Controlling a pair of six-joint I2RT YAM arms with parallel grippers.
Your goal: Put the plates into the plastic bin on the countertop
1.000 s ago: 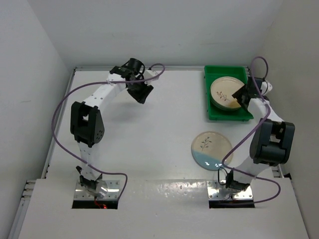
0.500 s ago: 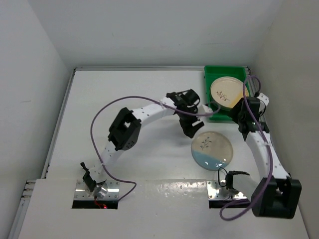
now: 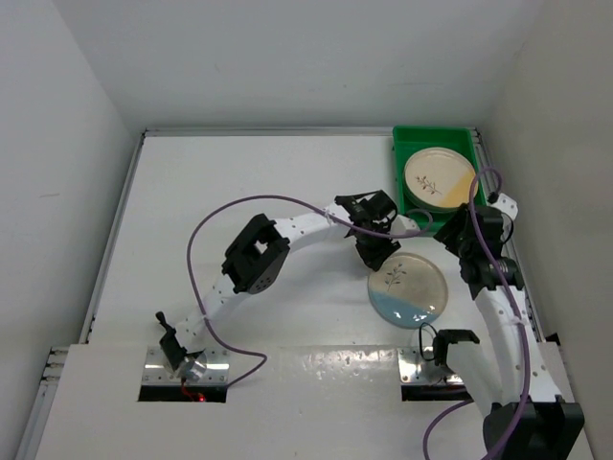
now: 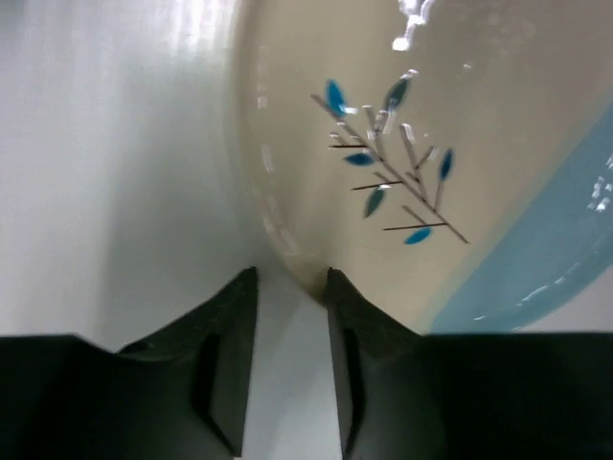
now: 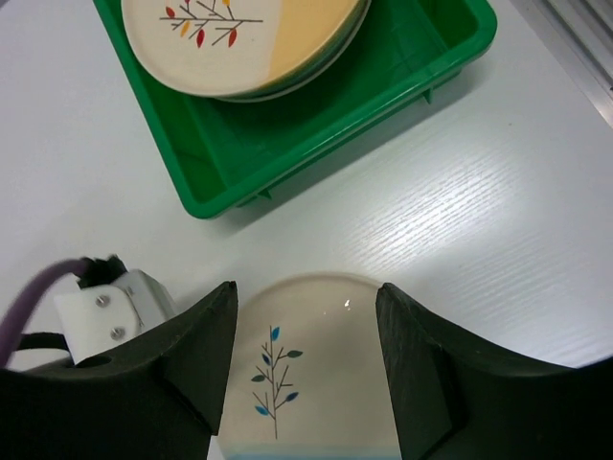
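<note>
Top external view: both sets of jaws meet at the one plate outside the bin

A round cream ceramic plate with a blue segment and a dark sprig [image 3: 407, 287] lies flat on the glossy white counter [image 3: 239, 182]. It is just on the near side of the bright green shallow plastic bin [image 3: 400, 168], which sits at the far right corner. That bin holds a stack of cream plates [image 3: 436, 177], the top one with a yellow segment.

The left jaws sit low at the plate's far-left rim, narrowly apart. Their tips touch or almost touch the edge, and nothing is clamped. The right jaws hang above the plate's far edge, wide apart and empty.

The step in hand looks like the pickup of this plate. Next, the left jaws probably need to tip the rim up so the right jaws can grip it and carry the plate onto the stack.
</note>
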